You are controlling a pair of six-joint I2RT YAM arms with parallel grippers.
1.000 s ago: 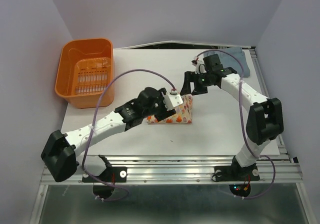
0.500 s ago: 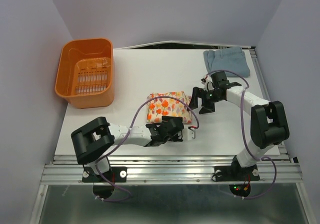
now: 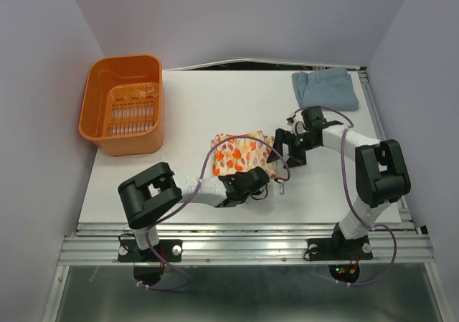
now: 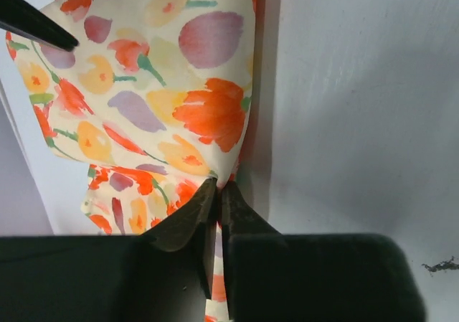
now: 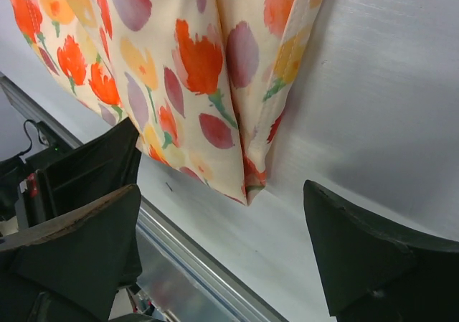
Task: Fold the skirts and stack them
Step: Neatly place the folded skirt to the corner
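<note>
The cream flower-print skirt (image 3: 240, 153) lies folded at the middle of the table, its near edge pinched. My left gripper (image 3: 261, 182) is shut on that edge; the left wrist view shows the jaws (image 4: 219, 184) pinching the printed cloth (image 4: 165, 85). My right gripper (image 3: 284, 147) stands open just right of the skirt. In the right wrist view its wide-spread fingers (image 5: 221, 193) are close below a folded corner of the skirt (image 5: 179, 71) without touching it. The light blue skirt (image 3: 325, 87) lies folded at the far right of the table.
An orange plastic basket (image 3: 122, 103) stands at the far left of the table. The table's metal front rail (image 3: 244, 236) runs just below the left gripper. Purple walls close in the left, back and right sides.
My left arm has pulled back from over the flower-print skirt to its near edge and shut on that edge. My right gripper has come down to the skirt's right edge and opened wider.
</note>
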